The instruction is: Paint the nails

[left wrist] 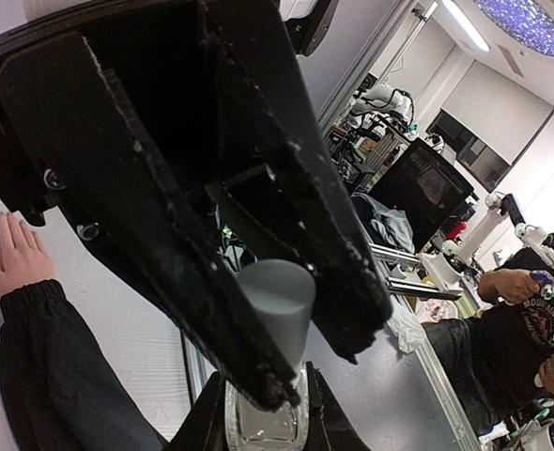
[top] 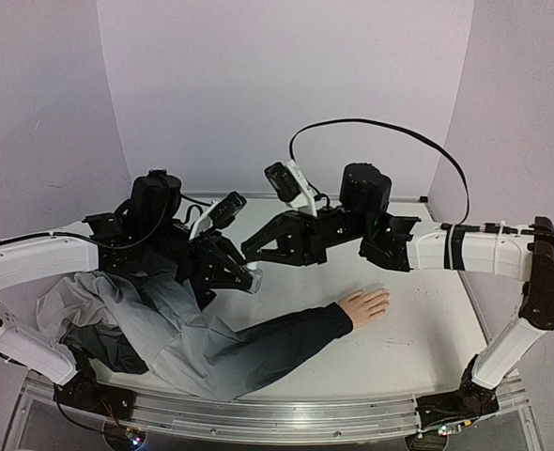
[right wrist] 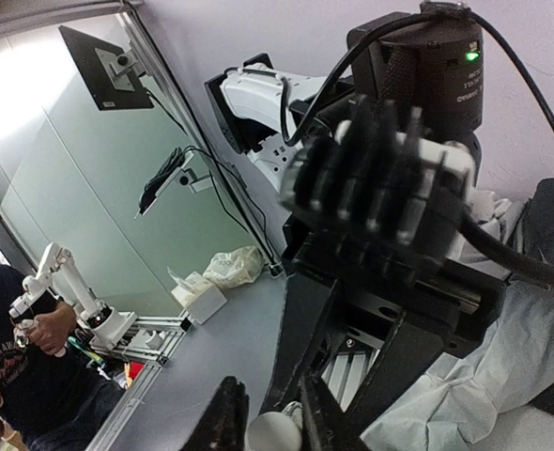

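- The left gripper (left wrist: pixel 286 348) has its jaws clamped on the body of a small clear glass bottle (left wrist: pixel 263 427) with a grey cylindrical cap.
- The right gripper (right wrist: pixel 269 415) has its jaws narrow. Their tips flank the bottle's cap and seem to pinch it.
- Both hold the bottle in the air above the middle of the table (top: pixel 418 329), left of centre.
- The pale peach mannequin hand (top: pixel 364 305) lies flat nearer the table's near edge, right of centre and well apart from the bottle. It sits at the end of a dark sleeve (top: pixel 286 334). The nails (top: pixel 385 296) on its fingertips point toward the right edge and are too small to make out.
- A crumpled grey garment (top: pixel 136 310) lies by the near left corner.
- Risk: the glass could slip in the left jaws' hold as the cap is worked off. The bottle would then tip or drop, spilling polish on the table or sleeve.
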You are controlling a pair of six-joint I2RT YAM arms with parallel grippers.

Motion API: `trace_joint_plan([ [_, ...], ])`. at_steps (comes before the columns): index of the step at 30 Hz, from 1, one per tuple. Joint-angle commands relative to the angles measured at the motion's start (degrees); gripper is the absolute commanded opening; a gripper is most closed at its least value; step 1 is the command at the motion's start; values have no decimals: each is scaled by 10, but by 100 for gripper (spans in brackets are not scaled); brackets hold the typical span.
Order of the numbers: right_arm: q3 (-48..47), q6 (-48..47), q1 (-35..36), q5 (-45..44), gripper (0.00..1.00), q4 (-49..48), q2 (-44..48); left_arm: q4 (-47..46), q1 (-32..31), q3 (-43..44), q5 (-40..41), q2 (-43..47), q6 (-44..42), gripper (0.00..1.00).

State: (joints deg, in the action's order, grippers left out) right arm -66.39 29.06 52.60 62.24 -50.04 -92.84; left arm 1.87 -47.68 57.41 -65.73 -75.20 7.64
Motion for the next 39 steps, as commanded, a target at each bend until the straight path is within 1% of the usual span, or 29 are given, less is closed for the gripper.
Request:
trace_joint_plan([
  [1,-3,-2,4,14,13,-44,11,-32,-2,35,-7,2,-3,0],
  [2,2,-2,4,10,9,-44,14,-32,-2,35,1,4,-3,0],
  [4,13,-3,5,0,3,-44,20,-32,-1,32,44,11,-3,0],
  [5,19,-3,6,-9,0,-43,24,-32,-1,28,75,18,-6,0],
  [6,27,-4,7,-21,0,-42,28,-32,0,23,120,25,-10,0],
  [9,50,-12,12,-69,0,-21,39,-30,1,-5,293,55,-37,0],
  [11,47,-40,21,-128,0,38,43,-30,1,-22,454,73,-45,0],
  [13,35,-65,42,-252,0,113,44,-29,1,-31,623,84,-44,0],
  [14,21,-66,57,-344,0,156,41,-29,0,-33,712,87,-36,0],
  [15,-3,-57,75,-466,0,208,33,-29,0,-33,780,86,-30,0],
  [16,-32,-28,95,-588,0,262,22,-29,0,-31,832,83,-28,0],
  [17,-64,13,117,-755,0,320,8,-29,0,-26,863,78,-27,0],
  [18,-90,45,134,-821,0,355,-5,-29,0,-22,884,72,-23,0],
  [19,-110,61,153,-855,0,367,-20,-30,0,-21,894,67,-15,0],
  [20,-124,68,166,-868,0,369,-29,-30,0,-19,897,63,-5,0],
  [22,-146,63,174,-839,0,359,-49,-30,-1,-16,888,56,7,0],
  [25,-177,24,173,-790,1,352,-66,-30,0,-20,842,51,-2,0],
  [26,-181,13,170,-771,6,352,-65,-30,0,-25,824,54,-5,0],
  [27,-181,4,164,-753,14,350,-60,-30,0,-31,805,59,-9,0],
  [31,-153,-30,136,-691,40,335,-19,-28,0,-63,721,89,-30,0],
  [32,-145,-43,126,-657,47,333,-8,-28,0,-73,702,98,-29,0],
  [34,-127,-65,98,-586,55,331,19,-28,1,-86,643,116,-30,0],
  [37,-70,-80,52,-481,68,300,61,-29,3,-92,550,131,-35,0],
  [38,-49,-80,34,-444,72,282,73,-30,5,-91,507,136,-40,0],
  [39,-31,-79,20,-403,75,263,83,-31,8,-87,447,137,-46,0],
])
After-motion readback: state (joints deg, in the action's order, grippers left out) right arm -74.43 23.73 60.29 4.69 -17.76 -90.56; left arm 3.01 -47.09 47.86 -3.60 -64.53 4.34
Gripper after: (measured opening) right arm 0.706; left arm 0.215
